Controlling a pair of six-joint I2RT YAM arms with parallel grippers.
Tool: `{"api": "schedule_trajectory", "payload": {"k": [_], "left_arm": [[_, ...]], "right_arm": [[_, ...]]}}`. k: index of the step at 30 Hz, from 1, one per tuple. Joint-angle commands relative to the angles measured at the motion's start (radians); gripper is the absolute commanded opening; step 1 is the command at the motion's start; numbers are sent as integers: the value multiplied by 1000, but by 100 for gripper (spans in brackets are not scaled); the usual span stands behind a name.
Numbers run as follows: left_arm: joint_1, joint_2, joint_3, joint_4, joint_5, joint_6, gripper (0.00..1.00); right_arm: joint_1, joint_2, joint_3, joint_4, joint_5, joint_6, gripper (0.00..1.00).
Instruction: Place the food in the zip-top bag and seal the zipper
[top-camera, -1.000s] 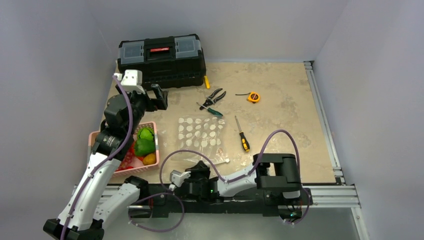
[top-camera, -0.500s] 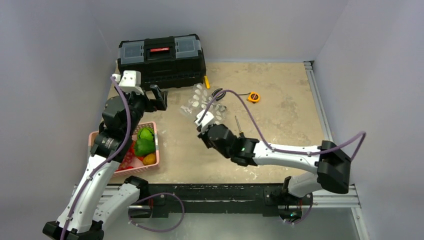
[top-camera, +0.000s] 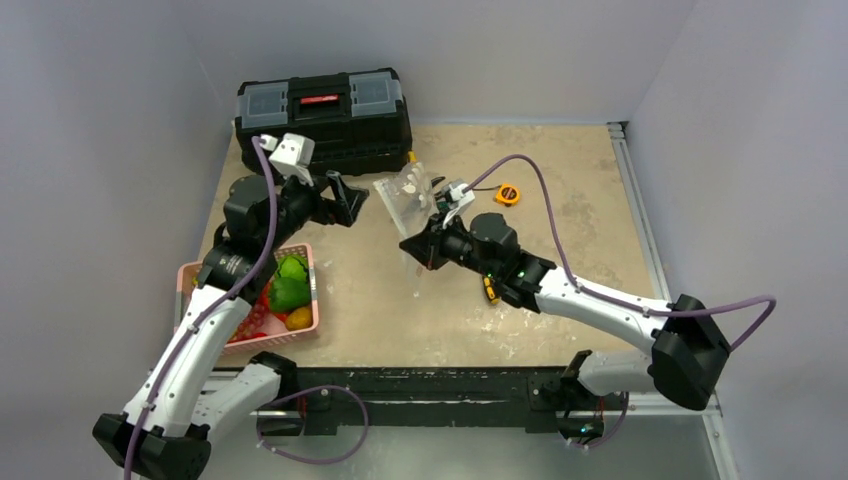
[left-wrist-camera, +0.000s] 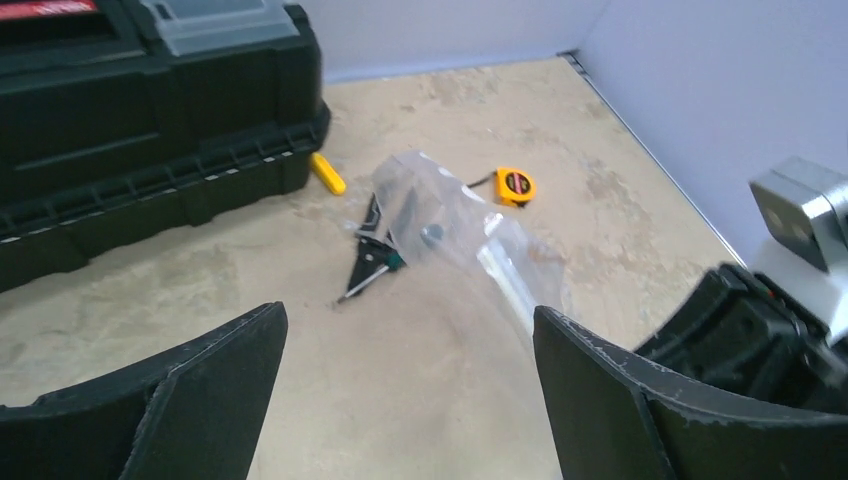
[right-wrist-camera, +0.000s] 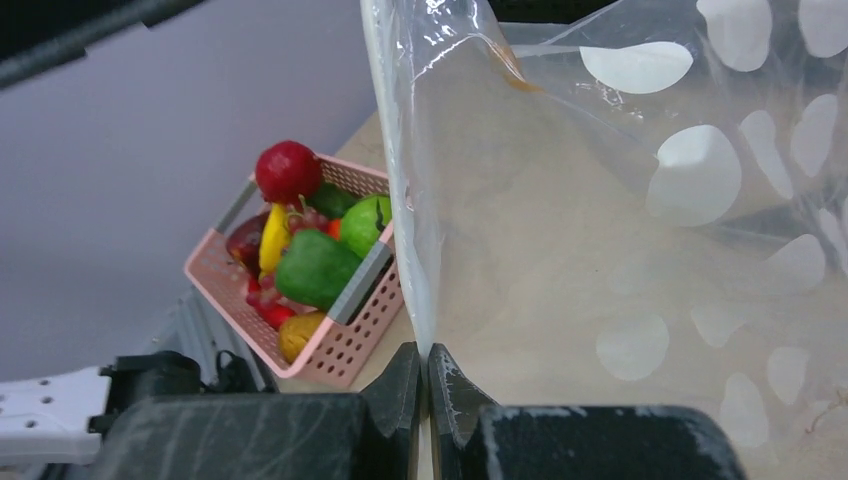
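Here, grey walls (top-camera: 120, 100) enclose a beige tabletop (top-camera: 610, 200) under the zip-top bag (top-camera: 403, 195).

White arm links (top-camera: 190, 345), black joints (top-camera: 262, 205), purple cables (top-camera: 516, 158), black tool fingers (left-wrist-camera: 200, 400)
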Motion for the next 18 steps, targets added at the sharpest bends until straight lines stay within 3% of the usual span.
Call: {"api": "schedule_trajectory", "payload": {"k": [1,9,18], "left_arm": [[-6,51,52,49,192,-83,91],[-35,151,90,60,389,-133,88],[-72,240,139,23,491,-130,62]], "right_arm": [[-97,-26,-40,189,-211,191,0],[-228,-36,-115,423,-383,396,0],[-295,17,-194,742,-527,606,0]]}}
